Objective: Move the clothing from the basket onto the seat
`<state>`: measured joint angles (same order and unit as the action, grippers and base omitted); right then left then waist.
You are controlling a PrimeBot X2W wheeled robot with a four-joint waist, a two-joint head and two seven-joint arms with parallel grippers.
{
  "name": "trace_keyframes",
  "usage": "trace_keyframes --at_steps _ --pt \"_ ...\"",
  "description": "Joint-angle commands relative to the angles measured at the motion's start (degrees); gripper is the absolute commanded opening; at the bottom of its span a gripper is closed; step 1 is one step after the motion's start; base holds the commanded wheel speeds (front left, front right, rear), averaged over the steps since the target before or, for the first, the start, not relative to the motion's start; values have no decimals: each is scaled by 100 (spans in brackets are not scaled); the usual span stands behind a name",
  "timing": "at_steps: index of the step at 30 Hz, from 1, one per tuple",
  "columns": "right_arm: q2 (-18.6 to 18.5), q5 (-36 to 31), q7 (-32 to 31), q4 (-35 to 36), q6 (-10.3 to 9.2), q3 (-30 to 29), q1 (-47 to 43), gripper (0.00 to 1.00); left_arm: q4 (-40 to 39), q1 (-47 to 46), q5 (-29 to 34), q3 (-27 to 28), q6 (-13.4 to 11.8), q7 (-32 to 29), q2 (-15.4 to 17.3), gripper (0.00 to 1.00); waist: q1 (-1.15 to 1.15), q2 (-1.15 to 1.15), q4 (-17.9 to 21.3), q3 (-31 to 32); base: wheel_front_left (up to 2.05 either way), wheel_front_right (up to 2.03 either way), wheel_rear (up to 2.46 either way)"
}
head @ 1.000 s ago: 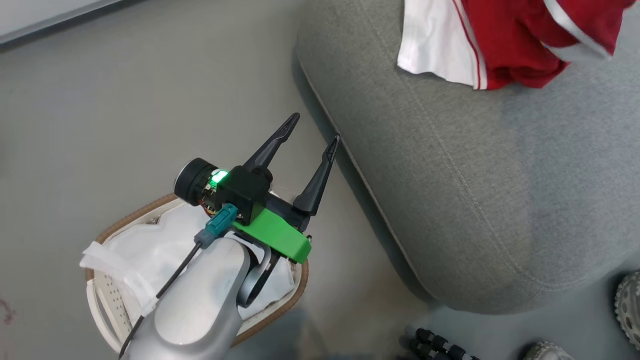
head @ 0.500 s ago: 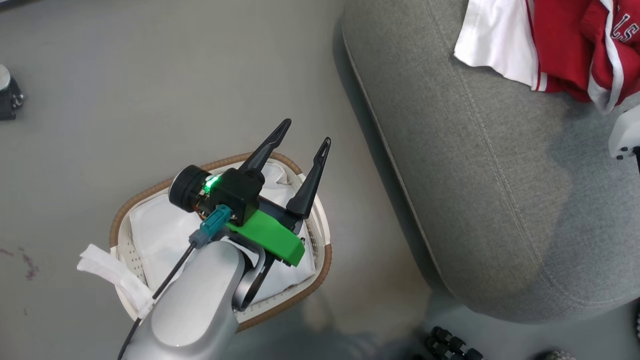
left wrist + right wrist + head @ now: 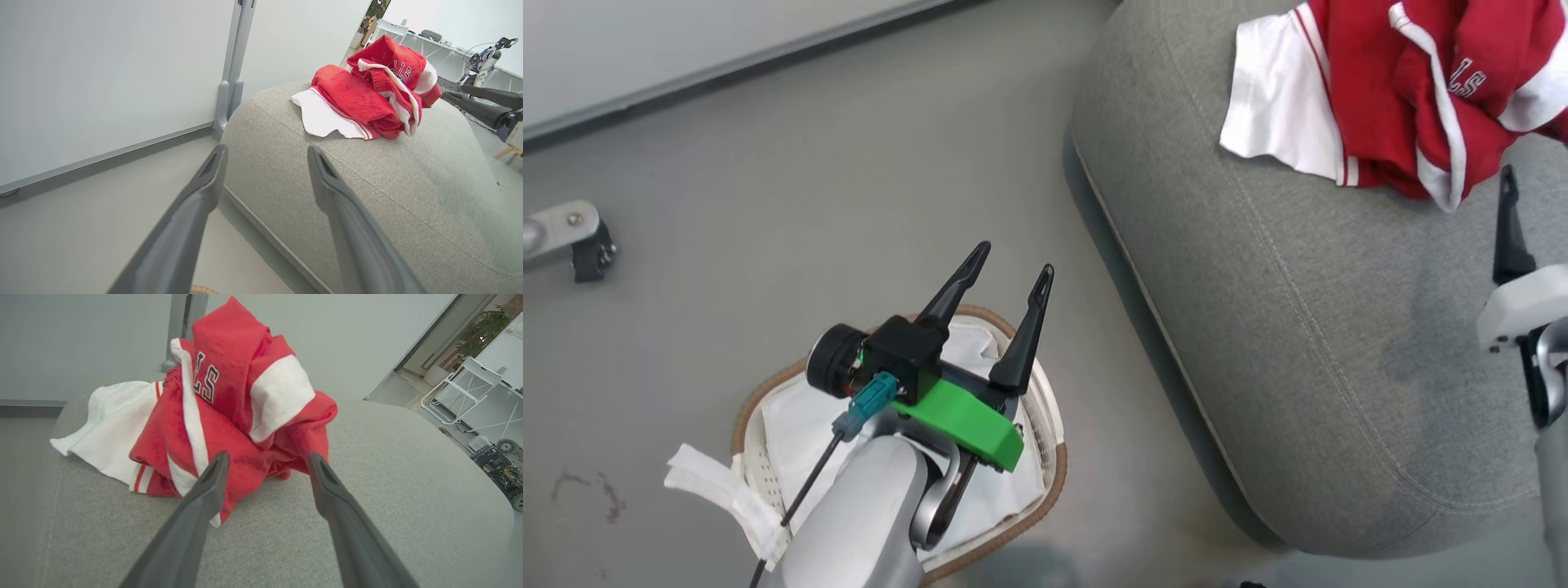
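Clothing [image 3: 1388, 106] lies heaped on the seat [image 3: 1298, 327]. Beside the seat stands the basket [image 3: 1060, 469], left claw [image 3: 1014, 257] spread and empty above it. Right claw [image 3: 267, 455], also spread, hovers over the seat near the clothing.

I seem to work in a robotics lab or office test room, not a home; behind the seat [image 3: 408, 196] stands a white partition panel [image 3: 102, 81] on a metal post [image 3: 233, 61]; beyond the seat are a folding chair [image 3: 484, 371], a potted plant [image 3: 484, 330], wheeled electronics [image 3: 492, 459] and a cabled robot arm [image 3: 486, 61]; bare grey floor [image 3: 768, 204] lies beside the seat.
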<state>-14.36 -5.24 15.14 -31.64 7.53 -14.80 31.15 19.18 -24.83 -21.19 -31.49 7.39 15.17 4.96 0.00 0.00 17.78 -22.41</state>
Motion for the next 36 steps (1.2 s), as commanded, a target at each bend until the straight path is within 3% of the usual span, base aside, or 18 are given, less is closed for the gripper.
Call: trace_keyframes --at_steps 1,13,21,26,36 --pt "60 98 0 133 -8 55 -196 100 -13 131 18 50 14 -5 -12 100 0 0 -40 342 0 0 0" --pt "603 786 0 1147 -8 783 -768 100 -77 662 220 561 14 -5 -131 100 0 0 -556 854 0 0 0" --pt "977 994 0 1365 -8 1237 -899 100 -84 1034 526 1451 2 -5 -186 100 0 0 -1138 1090 0 0 0" --pt "1096 969 0 1276 -8 1281 -1044 100 -58 1235 750 1972 -176 -5 -202 100 0 0 -1431 1224 0 0 0" --pt "1129 1041 0 1104 -8 1296 -1499 100 -26 1642 939 2459 -517 -5 -203 100 0 0 -1751 1538 0 0 0"
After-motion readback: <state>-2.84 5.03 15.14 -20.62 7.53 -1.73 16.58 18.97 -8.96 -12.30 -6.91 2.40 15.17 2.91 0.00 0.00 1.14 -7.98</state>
